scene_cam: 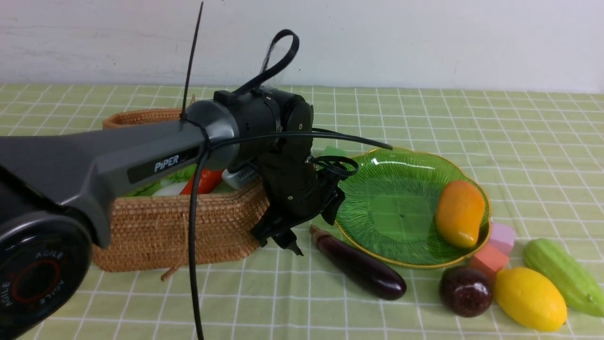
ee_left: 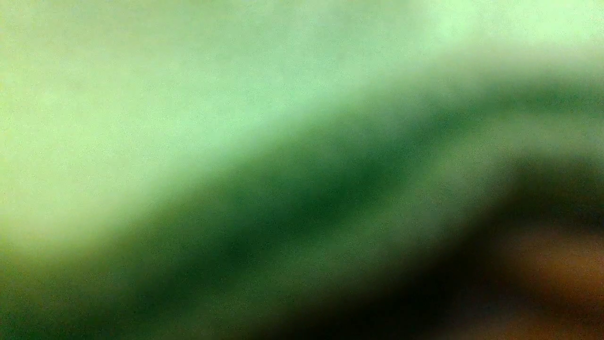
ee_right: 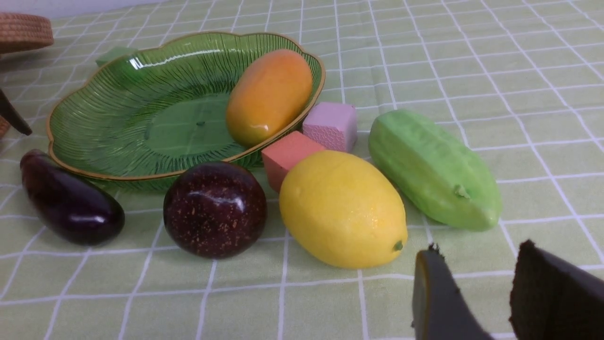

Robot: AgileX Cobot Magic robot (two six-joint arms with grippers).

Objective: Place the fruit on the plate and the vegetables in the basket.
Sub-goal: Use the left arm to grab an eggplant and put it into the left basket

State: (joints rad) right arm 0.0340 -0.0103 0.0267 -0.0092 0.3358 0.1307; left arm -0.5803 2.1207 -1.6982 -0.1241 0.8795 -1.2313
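My left claw [scene_cam: 279, 242] hangs spread wide and empty in the narrow gap between the basket [scene_cam: 155, 231] wall and the plate [scene_cam: 377, 170] rim, just beside the stem end of the eggplant [scene_cam: 358, 269]. My right claw [ee_right: 480, 246] stands partly apart, holding nothing, near the lemon [scene_cam: 529, 298]. The mango [scene_cam: 460, 213] lies on the plate against its right rim. The purple ball [scene_cam: 465, 290], lemon, gourd [scene_cam: 564, 276] and two foam cubes [scene_cam: 490, 257] crowd the plate's front right edge. The carrot [scene_cam: 205, 182] sits in the basket. Bare surface [scene_cam: 519, 132] stretches behind the plate.
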